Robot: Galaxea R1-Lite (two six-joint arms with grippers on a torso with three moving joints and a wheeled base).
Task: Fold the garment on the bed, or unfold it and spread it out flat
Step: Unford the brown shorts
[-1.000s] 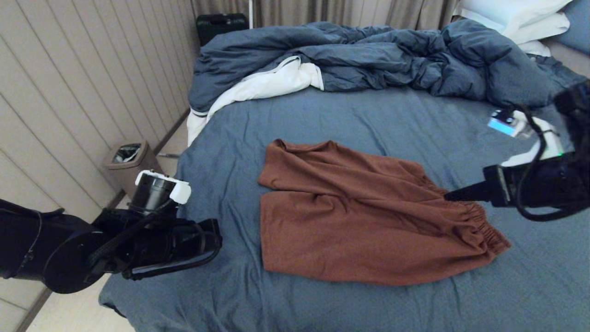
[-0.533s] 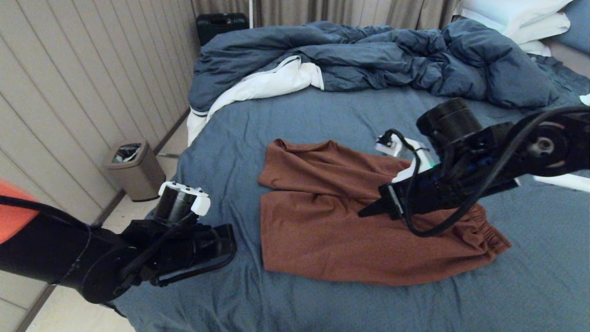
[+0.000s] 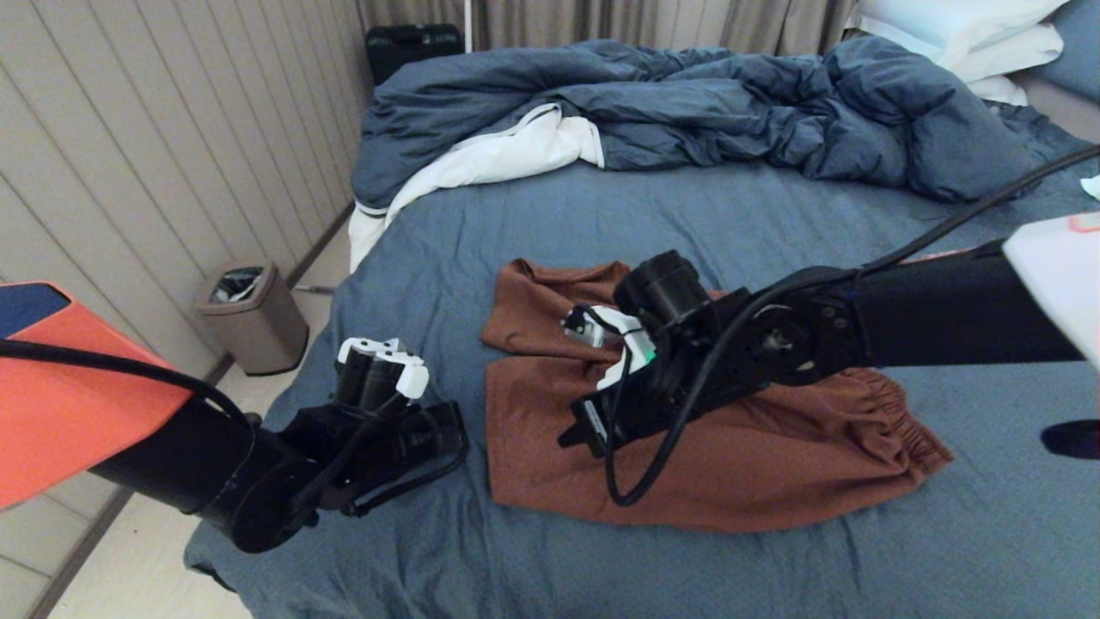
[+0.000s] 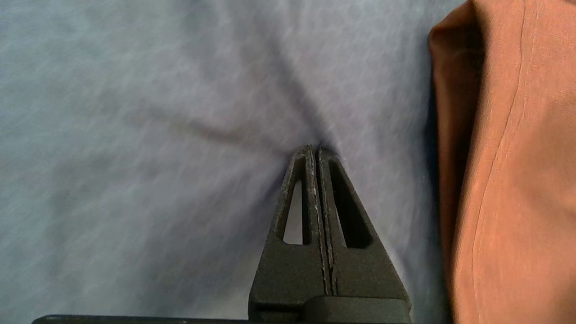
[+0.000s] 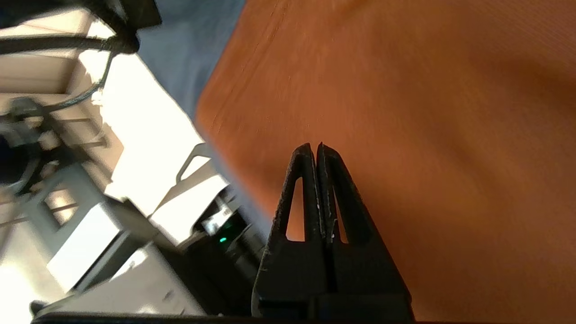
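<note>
The bed (image 3: 773,215) with its slate-blue sheet filled the head view, one rumpled blue duvet (image 3: 687,103) with white lining bunched along its far side, well beyond both grippers, and white pillows (image 3: 971,34) stacked at the far right corner. One pair of rust-brown shorts (image 3: 773,464) lay spread on the sheet, gathered waistband to the right, leg hems to the left.

The right arm reached in from the right edge, stretched nearly level across the shorts, wrist angled down. The right gripper (image 3: 567,438) pointed left over the leg end of the shorts, its two fingers pressed together on nothing; in the right wrist view the brown cloth lay directly under the tips (image 5: 315,150).

The left arm came in low from the left edge. The left gripper (image 4: 315,150), fingers likewise closed and empty, sat on bare sheet just beside the shorts' hem edge (image 4: 508,180).

One small waste bin (image 3: 251,318) stood on the floor, behind the left arm.
</note>
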